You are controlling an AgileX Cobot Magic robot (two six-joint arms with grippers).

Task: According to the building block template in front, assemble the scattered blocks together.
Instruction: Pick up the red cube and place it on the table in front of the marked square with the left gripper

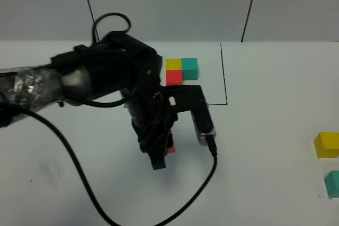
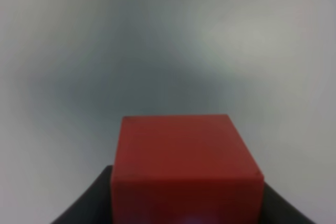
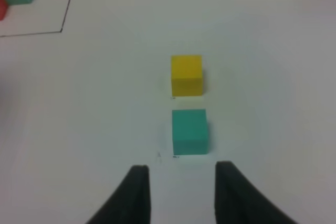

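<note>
Left fingers (image 2: 92, 208): clenched on red cube (image 2: 186, 163), centre of the high view, below template (image 1: 180, 70). Right fingers (image 3: 137, 195): spread, holding nothing, near teal cube (image 3: 189, 131). Yellow cube (image 3: 186, 74): just beyond teal, apart, on tabletop (image 3: 273, 51).

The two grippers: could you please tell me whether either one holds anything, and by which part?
The left gripper holds the red cube between its fingers, by two opposite side faces. The right gripper is open and holds nothing.
</note>
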